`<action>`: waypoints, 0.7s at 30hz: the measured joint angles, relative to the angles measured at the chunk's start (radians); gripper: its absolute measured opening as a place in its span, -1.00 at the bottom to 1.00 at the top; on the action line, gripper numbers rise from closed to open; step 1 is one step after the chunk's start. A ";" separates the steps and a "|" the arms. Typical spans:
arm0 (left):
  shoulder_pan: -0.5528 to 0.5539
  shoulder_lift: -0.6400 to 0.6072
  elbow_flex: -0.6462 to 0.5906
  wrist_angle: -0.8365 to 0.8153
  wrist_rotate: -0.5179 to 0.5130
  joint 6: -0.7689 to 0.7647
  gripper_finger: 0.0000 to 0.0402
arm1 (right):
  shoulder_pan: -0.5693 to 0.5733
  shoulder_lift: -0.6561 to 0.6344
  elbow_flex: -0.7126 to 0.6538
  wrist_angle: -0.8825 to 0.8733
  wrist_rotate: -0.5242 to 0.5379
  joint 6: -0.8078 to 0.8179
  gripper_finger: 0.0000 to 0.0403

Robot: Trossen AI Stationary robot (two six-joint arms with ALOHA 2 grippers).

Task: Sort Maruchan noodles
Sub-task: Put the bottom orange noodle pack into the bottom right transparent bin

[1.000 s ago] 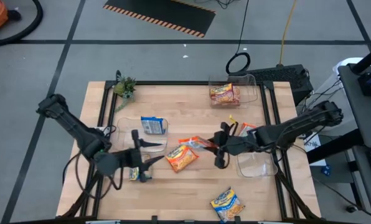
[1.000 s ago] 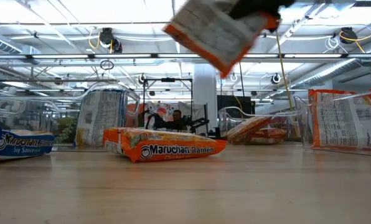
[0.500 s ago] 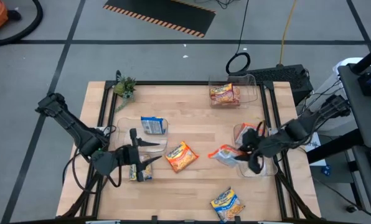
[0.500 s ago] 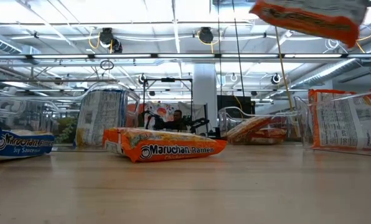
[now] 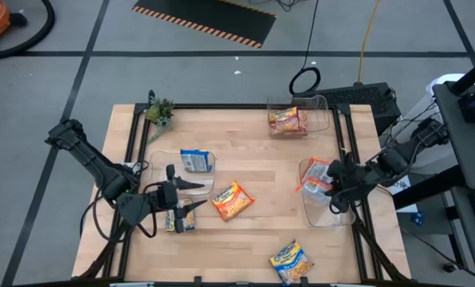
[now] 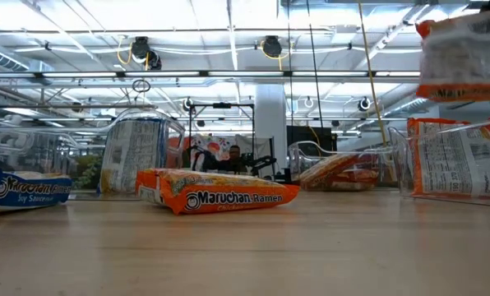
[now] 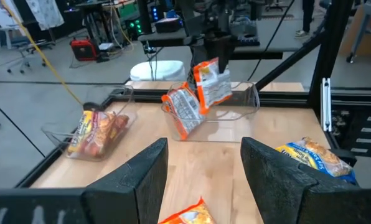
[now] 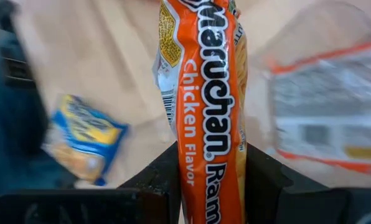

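**A:** Where is the packet being handled?

**B:** An orange chicken-flavour Maruchan packet (image 8: 210,118) is clamped edge-on between the right gripper's (image 5: 327,182) two dark fingers (image 8: 157,180). In the high view it hangs above the clear bin (image 5: 330,209) at about four o'clock on the table (image 5: 261,151), off the wood. That bin already has a silver-and-orange packet (image 7: 182,112) leaning upright inside it.

**A:** How wide is that pincer?

**B:** Only as wide as the packet is thick; both fingers press on its flat faces.

**A:** And the other arm?

**B:** The left gripper (image 5: 182,206) sits at about eight o'clock, high over the table. Its fingers (image 7: 136,180) stand apart with bare wood between them and nothing grasped. A yellow packet (image 5: 172,222) lies just beside it, under the arm.

**A:** The remaining noodles?

**B:** One orange packet (image 5: 232,199) lies flat near the middle of the table; the low view shows its Maruchan Ramen label (image 6: 216,191). A blue-and-white packet (image 5: 196,160) rests at about ten o'clock, against a second clear bin (image 5: 162,163). A yellow-and-blue packet (image 5: 290,261) lies at about five o'clock near the front edge. At about one o'clock a third bin (image 5: 317,112) holds reddish packets (image 5: 287,120).

**A:** Anything else on the table?

**B:** A small green plant (image 5: 159,110) at the eleven o'clock corner.
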 joint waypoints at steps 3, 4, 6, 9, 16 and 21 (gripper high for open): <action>0.001 0.000 0.000 0.001 0.000 0.015 0.04 | 0.000 0.000 0.000 -0.046 0.002 0.001 -0.45; 0.003 0.000 0.000 0.001 0.001 0.023 0.04 | 0.000 0.000 0.000 -0.053 0.003 -0.004 -0.45; 0.006 0.000 0.000 0.000 0.002 0.026 0.04 | 0.000 0.003 -0.004 -0.064 0.005 -0.006 -0.45; 0.008 0.000 0.000 0.000 0.002 0.041 0.04 | 0.000 0.010 -0.035 -0.068 0.002 -0.005 -0.45; 0.008 0.000 0.000 0.018 0.002 0.134 0.04 | 0.000 0.033 -0.151 -0.065 -0.026 0.064 -0.42; 0.009 0.000 0.000 0.083 0.003 0.226 0.04 | 0.000 0.047 -0.183 -0.065 0.012 0.092 -0.31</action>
